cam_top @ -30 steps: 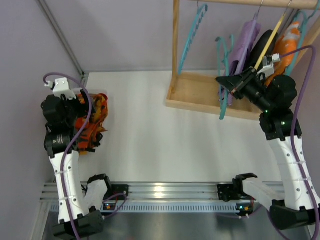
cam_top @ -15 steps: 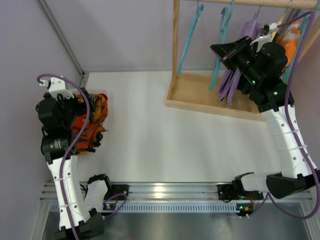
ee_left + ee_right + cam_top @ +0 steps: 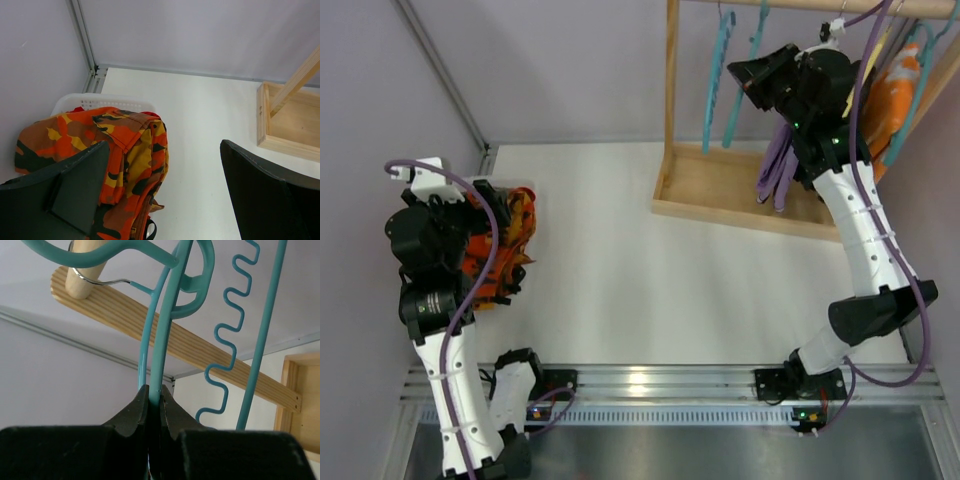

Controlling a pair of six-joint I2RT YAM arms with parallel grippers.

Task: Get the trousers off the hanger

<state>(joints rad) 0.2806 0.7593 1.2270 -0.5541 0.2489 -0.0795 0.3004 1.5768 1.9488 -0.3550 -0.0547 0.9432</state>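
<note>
The camouflage trousers point(image 3: 508, 238) lie bunched in a white basket point(image 3: 525, 186) at the table's left edge; the left wrist view shows them point(image 3: 125, 150) draped over the basket rim. My left gripper point(image 3: 164, 147) is open and empty, hovering above them with one finger point(image 3: 75, 185) over the cloth. My right gripper point(image 3: 752, 76) is raised to the rack's rod and is shut on the bare teal hanger point(image 3: 167, 330), whose hook reaches the wooden rod point(image 3: 85, 270). In the top view the hanger point(image 3: 745, 90) hangs without any garment.
A wooden rack stands at the back right with a tray base point(image 3: 720, 185) and upright post point(image 3: 671, 90). A second teal hanger point(image 3: 714, 80), a purple garment point(image 3: 778, 165) and an orange-and-white garment point(image 3: 890, 100) hang there. A wavy teal hanger point(image 3: 225, 340) hangs beside my right gripper.
My right arm has lifted the teal hanger up and to the left, bringing its hook to the rod. My left arm has drawn back slightly from the trousers.
</note>
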